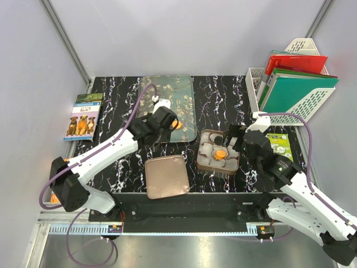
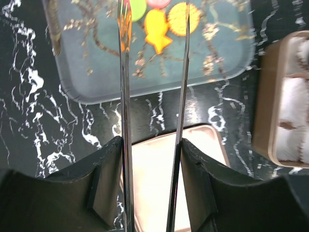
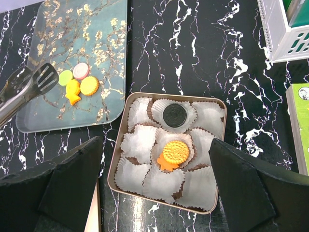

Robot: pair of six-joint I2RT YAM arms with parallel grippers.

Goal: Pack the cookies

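Note:
Several cookies lie on the floral tray (image 3: 58,43): a green one (image 3: 65,77), a pink one (image 3: 80,70), an orange fish (image 3: 72,92) and an orange round one (image 3: 89,85). My left gripper (image 2: 150,145) is shut on metal tongs (image 2: 124,96), whose tips stand apart just above the fish cookie (image 2: 157,31). The open tin (image 3: 120,145) holds white wrappers, a dark brown cookie (image 3: 174,115) and an orange round cookie (image 3: 175,152) lying on another orange piece. My right gripper (image 3: 155,140) is open and empty above the tin.
The rose-gold tin lid (image 1: 165,176) lies at the front, left of the tin (image 1: 199,162). A dog book (image 1: 83,116) lies at the far left. A white rack with folders (image 1: 295,78) stands at the back right, with a green packet (image 1: 277,145) below it.

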